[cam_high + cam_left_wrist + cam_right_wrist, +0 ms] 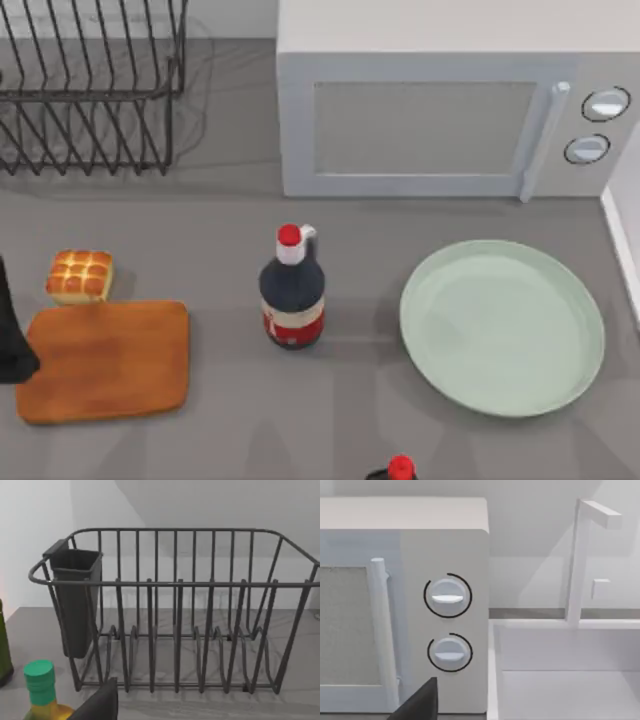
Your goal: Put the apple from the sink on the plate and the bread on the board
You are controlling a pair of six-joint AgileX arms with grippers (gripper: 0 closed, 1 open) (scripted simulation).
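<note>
Left arm (12,330) parked at surface's left edge beside the board (105,360), bread (79,276) just behind; claw state impossible to tell.

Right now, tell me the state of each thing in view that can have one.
microwave: door shut
plate: bare, nothing on it
board: bare, flat on the table
bread: on the table, just behind the board
dark bottle: upright, red cap on
dish rack: slots hold nothing
</note>
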